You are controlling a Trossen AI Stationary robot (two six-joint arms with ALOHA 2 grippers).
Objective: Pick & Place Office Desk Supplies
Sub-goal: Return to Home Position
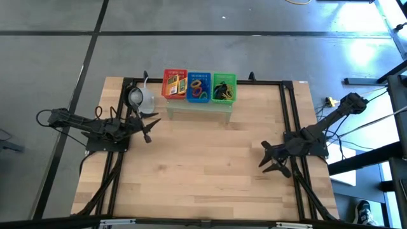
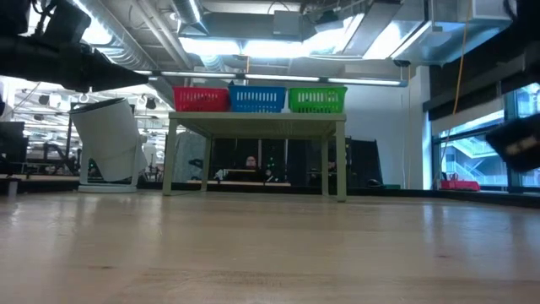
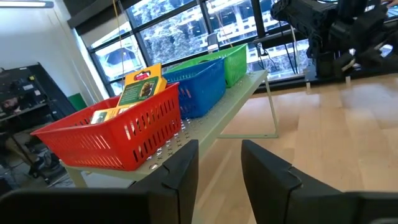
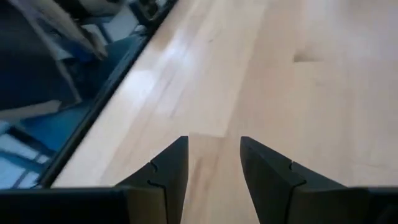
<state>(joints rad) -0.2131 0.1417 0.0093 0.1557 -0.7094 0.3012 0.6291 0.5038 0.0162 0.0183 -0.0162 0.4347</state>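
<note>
left tool (image 1: 149,130) parted beside stand (image 1: 198,109), right tool (image 1: 264,156) parted over table (image 1: 203,181)

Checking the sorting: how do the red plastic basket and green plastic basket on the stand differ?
The red plastic basket holds yellow printed packets; the green plastic basket holds dark tangled items. Red sits at the end nearest the white container; green at the far end, beyond the blue plastic basket. Both are slotted, on the pale green stand.

Dark jointed arms (image 1: 89,125), wedge-shaped black fingers (image 3: 183,173)
</note>
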